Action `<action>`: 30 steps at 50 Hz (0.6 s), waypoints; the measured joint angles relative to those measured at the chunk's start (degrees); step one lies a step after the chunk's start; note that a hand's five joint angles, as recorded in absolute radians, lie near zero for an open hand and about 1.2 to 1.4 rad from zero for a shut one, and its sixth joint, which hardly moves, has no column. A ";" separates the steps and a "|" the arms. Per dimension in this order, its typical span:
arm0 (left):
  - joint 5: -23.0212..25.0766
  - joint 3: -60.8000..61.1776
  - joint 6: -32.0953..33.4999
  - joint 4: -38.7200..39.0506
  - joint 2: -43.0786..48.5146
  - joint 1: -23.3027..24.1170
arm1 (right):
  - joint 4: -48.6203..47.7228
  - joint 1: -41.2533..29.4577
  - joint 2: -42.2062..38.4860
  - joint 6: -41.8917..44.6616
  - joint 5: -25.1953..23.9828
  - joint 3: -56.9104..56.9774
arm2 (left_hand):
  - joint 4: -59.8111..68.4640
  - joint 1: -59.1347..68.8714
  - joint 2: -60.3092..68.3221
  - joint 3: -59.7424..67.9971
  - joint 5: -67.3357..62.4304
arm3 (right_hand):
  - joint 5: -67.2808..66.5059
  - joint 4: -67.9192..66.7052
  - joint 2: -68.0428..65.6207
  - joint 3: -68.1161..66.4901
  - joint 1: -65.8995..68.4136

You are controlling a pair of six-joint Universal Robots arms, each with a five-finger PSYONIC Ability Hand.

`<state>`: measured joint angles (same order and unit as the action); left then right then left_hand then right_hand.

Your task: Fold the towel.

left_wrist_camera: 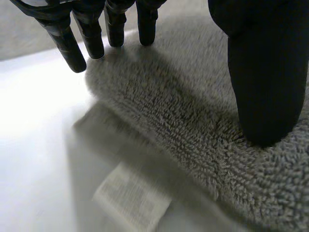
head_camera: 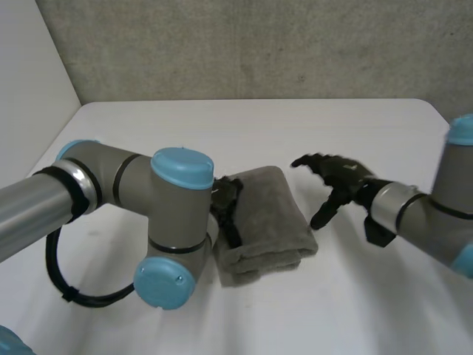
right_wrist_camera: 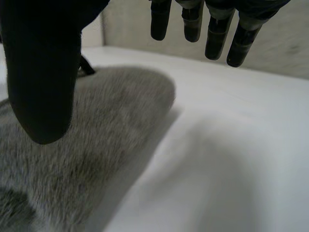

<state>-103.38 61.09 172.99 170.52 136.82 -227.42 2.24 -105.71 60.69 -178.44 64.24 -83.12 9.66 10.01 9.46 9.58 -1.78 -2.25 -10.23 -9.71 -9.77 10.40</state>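
Note:
A grey towel (head_camera: 264,220) lies folded into a thick small bundle in the middle of the white table (head_camera: 259,126). My left hand (head_camera: 228,205) is at the bundle's left edge, partly hidden behind my own arm. In the left wrist view its fingers (left_wrist_camera: 72,46) are straight along the towel's (left_wrist_camera: 183,121) rim and its thumb (left_wrist_camera: 265,72) rests on the pile. A white label (left_wrist_camera: 130,200) sticks out under the fold. My right hand (head_camera: 341,177) hovers just right of the towel, open and holding nothing. Its thumb (right_wrist_camera: 43,72) is over the towel's (right_wrist_camera: 96,135) edge and its fingers (right_wrist_camera: 207,29) are over bare table.
My left arm's elbow (head_camera: 174,229) stands close in front of the towel's near left corner. A grey wall (head_camera: 259,44) rises behind the table's far edge.

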 measured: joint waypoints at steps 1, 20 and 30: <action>-0.52 0.65 0.01 -0.02 -0.21 -0.08 | 0.34 -0.62 -0.62 0.47 0.02 0.50 | 0.00 0.00 0.00 0.00 0.00 | 0.00 0.00 0.00 0.00 0.00; -3.21 10.78 0.80 3.25 -5.17 -0.83 | 2.49 -7.67 -10.82 6.49 2.56 9.25 | -0.05 -0.38 -0.03 0.00 0.06 | 0.00 0.00 0.00 0.00 -0.04; -3.13 9.78 0.89 3.14 -16.37 -1.83 | 1.80 -6.92 1.69 6.60 6.28 9.32 | -0.05 -0.38 -0.04 -0.01 0.06 | 0.00 0.00 0.00 0.00 -0.04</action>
<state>-106.51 70.88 173.88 173.66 120.44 -229.25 4.05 -112.63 62.38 -171.84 70.52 -73.80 9.60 9.63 9.42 9.57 -1.72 -2.25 -10.23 -9.71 -9.77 10.36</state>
